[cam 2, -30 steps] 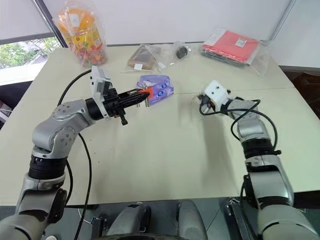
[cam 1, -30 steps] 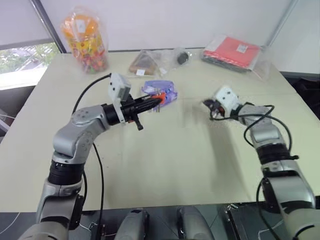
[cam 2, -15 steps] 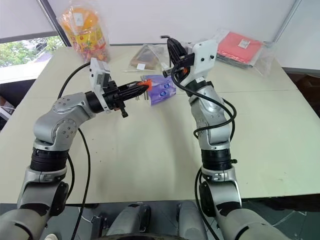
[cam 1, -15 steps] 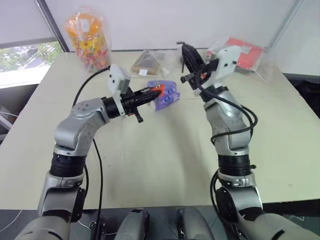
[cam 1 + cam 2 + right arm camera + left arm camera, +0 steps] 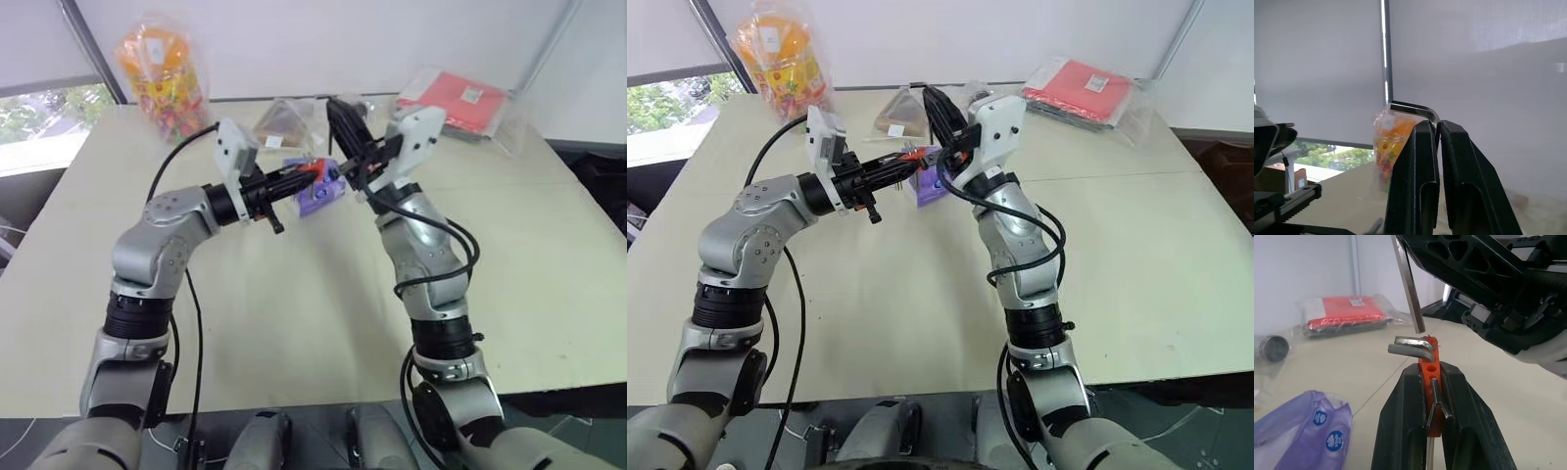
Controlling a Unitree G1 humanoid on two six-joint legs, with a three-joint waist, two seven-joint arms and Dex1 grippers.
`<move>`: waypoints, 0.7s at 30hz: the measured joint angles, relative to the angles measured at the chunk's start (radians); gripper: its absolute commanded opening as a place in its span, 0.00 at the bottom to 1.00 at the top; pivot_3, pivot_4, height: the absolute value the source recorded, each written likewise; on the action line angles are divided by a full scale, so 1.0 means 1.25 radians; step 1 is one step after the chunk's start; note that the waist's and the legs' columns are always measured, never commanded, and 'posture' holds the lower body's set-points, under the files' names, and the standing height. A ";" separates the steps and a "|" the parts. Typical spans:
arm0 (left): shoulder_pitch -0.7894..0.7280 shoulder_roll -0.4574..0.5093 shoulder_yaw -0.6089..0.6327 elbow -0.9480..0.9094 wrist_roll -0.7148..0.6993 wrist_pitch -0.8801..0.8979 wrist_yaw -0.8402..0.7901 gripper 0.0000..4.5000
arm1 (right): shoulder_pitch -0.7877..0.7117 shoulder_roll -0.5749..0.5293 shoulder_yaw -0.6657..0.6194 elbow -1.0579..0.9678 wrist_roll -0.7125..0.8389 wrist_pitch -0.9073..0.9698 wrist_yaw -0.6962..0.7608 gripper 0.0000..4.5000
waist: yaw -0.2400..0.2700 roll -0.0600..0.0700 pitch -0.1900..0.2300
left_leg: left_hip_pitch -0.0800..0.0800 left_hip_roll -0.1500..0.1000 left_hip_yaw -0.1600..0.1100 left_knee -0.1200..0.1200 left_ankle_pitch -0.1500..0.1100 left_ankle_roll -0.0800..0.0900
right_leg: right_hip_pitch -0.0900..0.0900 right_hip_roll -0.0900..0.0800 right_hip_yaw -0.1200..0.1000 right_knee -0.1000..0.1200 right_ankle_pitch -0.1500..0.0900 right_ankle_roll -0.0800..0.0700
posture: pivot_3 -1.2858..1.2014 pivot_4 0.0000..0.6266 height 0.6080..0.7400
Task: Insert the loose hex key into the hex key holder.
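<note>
The left gripper [image 5: 1436, 382] is clamped on the hex key holder [image 5: 1430, 382], a small red-orange plastic block with short bent grey keys jutting out, held above the middle of the far table [image 5: 313, 323]. The right gripper [image 5: 1439, 128] pinches the loose hex key [image 5: 1409, 286], a thin L-shaped steel rod whose straight end hangs just above the holder's top. A crinkled purple packet [image 5: 315, 196] lies below them; the smooth cream tabletop nearer the robot lies bare.

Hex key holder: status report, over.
Left end effector shut on hex key holder, held above the table. Right end effector shut on loose hex key; tip just above holder, not inserted. Nothing between them.
</note>
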 measured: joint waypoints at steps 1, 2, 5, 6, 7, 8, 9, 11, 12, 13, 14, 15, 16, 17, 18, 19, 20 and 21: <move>-0.001 0.000 0.000 0.000 0.001 -0.001 -0.001 0.00 | -0.001 0.000 0.003 0.000 -0.002 -0.004 0.001 0.00 | 0.000 0.000 0.000 | 0.000 0.000 0.000 0.000 0.000 0.000 | 0.000 0.000 0.000 0.000 0.000 0.000 | 0.52 0.24 1.00; -0.001 0.000 0.000 0.000 0.001 -0.001 -0.003 0.00 | -0.003 0.000 0.005 0.000 -0.003 -0.006 0.003 0.00 | 0.000 0.000 0.000 | 0.000 0.000 0.000 0.000 0.000 0.000 | 0.000 0.000 0.000 0.000 0.000 0.000 | 0.52 0.24 1.00; -0.001 0.000 0.000 0.002 0.003 -0.001 -0.008 0.00 | -0.007 -0.001 0.012 0.000 -0.003 -0.011 0.011 0.00 | 0.000 0.000 0.000 | 0.000 0.000 0.000 0.000 0.000 0.000 | 0.000 0.000 0.000 0.000 0.000 0.000 | 0.52 0.24 1.00; -0.001 0.000 0.000 0.002 0.004 -0.001 -0.010 0.00 | -0.007 -0.001 0.015 0.000 -0.004 -0.011 0.012 0.00 | 0.000 0.000 0.000 | 0.000 0.000 0.000 0.000 0.000 0.000 | 0.000 0.000 0.000 0.000 0.000 0.000 | 0.52 0.24 1.00; -0.001 0.000 0.000 0.002 0.005 -0.001 -0.010 0.00 | -0.007 -0.001 0.018 0.000 -0.004 -0.011 0.013 0.00 | 0.000 0.000 0.000 | 0.000 0.000 0.000 0.000 0.000 0.000 | 0.000 0.000 0.000 0.000 0.000 0.000 | 0.52 0.24 1.00; -0.001 0.000 0.000 0.003 0.005 -0.001 -0.011 0.00 | -0.007 -0.001 0.022 0.000 -0.005 -0.012 0.014 0.00 | 0.000 0.000 0.000 | 0.000 0.000 0.000 0.000 0.000 0.000 | 0.000 0.000 0.000 0.000 0.000 0.000 | 0.52 0.24 1.00; -0.001 0.000 0.000 0.003 0.006 -0.001 -0.011 0.00 | -0.007 -0.001 0.023 0.000 -0.008 -0.013 0.015 0.00 | 0.000 0.000 0.000 | 0.000 0.000 0.000 0.000 0.000 0.000 | 0.000 0.000 0.000 0.000 0.000 0.000 | 0.52 0.24 1.00; -0.001 0.000 0.000 0.003 0.006 -0.001 -0.011 0.00 | -0.007 -0.002 0.023 0.000 -0.011 -0.013 0.015 0.00 | 0.001 0.000 0.000 | 0.000 0.000 0.000 0.000 0.000 0.000 | 0.000 0.000 0.000 0.000 0.000 0.000 | 0.52 0.24 1.00; -0.001 0.000 0.000 0.003 0.006 -0.001 -0.011 0.00 | -0.007 -0.003 0.023 0.000 -0.011 -0.013 0.016 0.00 | 0.000 0.000 0.000 | 0.000 0.000 0.000 0.000 0.000 0.000 | 0.000 0.000 0.000 0.000 0.000 0.000 | 0.52 0.24 1.00; -0.001 0.000 0.000 0.003 0.007 -0.001 -0.011 0.00 | -0.007 -0.004 0.023 0.000 -0.011 -0.013 0.017 0.00 | 0.000 0.000 0.000 | 0.000 0.000 0.000 0.000 0.000 0.000 | 0.000 0.000 0.000 0.000 0.000 0.000 | 0.52 0.24 1.00; -0.001 -0.001 0.000 0.003 0.007 -0.002 -0.011 0.00 | -0.007 -0.005 0.023 0.000 -0.011 -0.013 0.018 0.00 | 0.000 0.000 0.000 | 0.000 0.000 0.000 0.000 0.000 0.000 | 0.000 0.000 0.000 0.000 0.000 0.000 | 0.52 0.24 1.00; -0.001 -0.001 0.000 0.003 0.008 -0.002 -0.010 0.00 | -0.007 -0.006 0.023 0.000 -0.012 -0.013 0.019 0.00 | 0.000 0.000 0.000 | 0.000 0.000 0.000 0.000 0.000 0.000 | 0.000 0.000 0.000 0.000 0.000 0.000 | 0.52 0.24 1.00; -0.001 -0.002 0.000 0.003 0.008 -0.002 -0.010 0.00 | -0.007 -0.006 0.023 0.000 -0.012 -0.013 0.019 0.00 | 0.000 0.000 0.000 | 0.000 0.000 0.000 0.000 0.000 0.000 | 0.000 0.000 0.000 0.000 0.000 0.000 | 0.52 0.24 1.00; -0.001 -0.002 0.000 0.002 0.008 -0.002 -0.010 0.00 | -0.007 -0.008 0.023 0.000 -0.012 -0.013 0.019 0.00 | 0.000 0.000 0.000 | 0.000 0.000 0.000 0.000 0.000 0.000 | 0.000 0.000 0.000 0.000 0.000 0.000 | 0.52 0.24 1.00; -0.001 -0.002 0.000 0.002 0.008 -0.002 -0.010 0.00 | -0.007 -0.010 0.023 0.000 -0.013 -0.013 0.019 0.00 | 0.000 0.000 0.000 | 0.000 0.000 0.000 0.000 0.000 0.000 | 0.000 0.000 0.000 0.000 0.000 0.000 | 0.52 0.24 1.00; -0.001 -0.002 0.000 0.002 0.008 -0.002 -0.010 0.00 | -0.007 -0.012 0.022 0.000 -0.013 -0.013 0.019 0.00 | 0.000 0.000 0.000 | 0.000 0.000 0.000 0.000 0.000 0.000 | 0.000 0.000 0.000 0.000 0.000 0.000 | 0.52 0.24 1.00; -0.001 -0.002 0.000 0.002 0.008 -0.002 -0.010 0.00 | -0.007 -0.014 0.022 0.000 -0.013 -0.013 0.019 0.00 | 0.000 0.000 0.000 | 0.000 0.000 0.000 0.000 0.000 0.000 | 0.000 0.000 0.000 0.000 0.000 0.000 | 0.52 0.24 1.00; -0.001 -0.002 0.000 0.002 0.008 -0.002 -0.010 0.00 | -0.007 -0.015 0.021 0.000 -0.013 -0.013 0.019 0.00 | 0.000 0.000 0.000 | 0.000 0.000 0.000 0.000 0.000 0.000 | 0.000 0.000 0.000 0.000 0.000 0.000 | 0.52 0.24 1.00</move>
